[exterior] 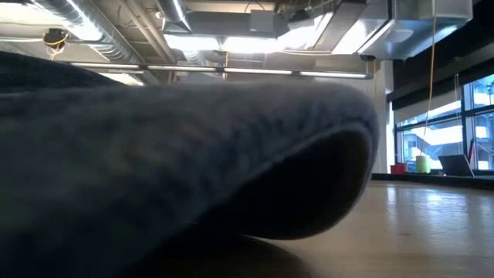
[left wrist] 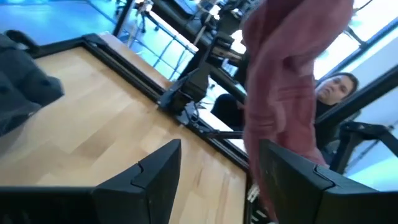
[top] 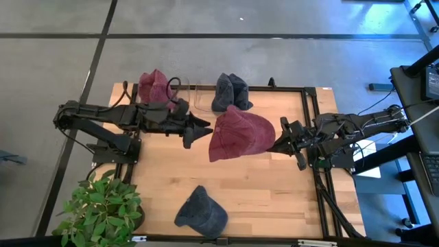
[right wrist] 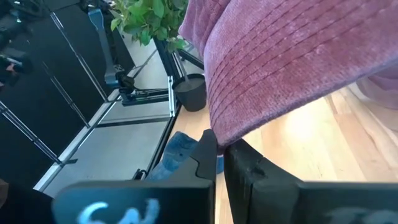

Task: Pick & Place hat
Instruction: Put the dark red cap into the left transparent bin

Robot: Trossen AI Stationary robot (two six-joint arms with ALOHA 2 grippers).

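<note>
Overhead, no readable writing on anything; four hats counted: two maroon, two dark grey-blue. Ribbed maroon hat (top: 240, 134) hangs mid-bench (top: 274, 199), its edge pinched in the closed fingers of the right gripper (top: 276, 145), while the left gripper (top: 199, 129) sits just beside its other edge, fingers apart, holding nothing. Other maroon hat (top: 156, 88) and one grey hat (top: 230, 92) lie at the far edge, second grey hat (top: 201, 210) at the near edge.

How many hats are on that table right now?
4. A maroon fabric hat held mid-table by the right tool, a second maroon hat at the far left, a dark grey hat far centre, and a dark blue hat at the near edge. Others may be hidden.
</note>
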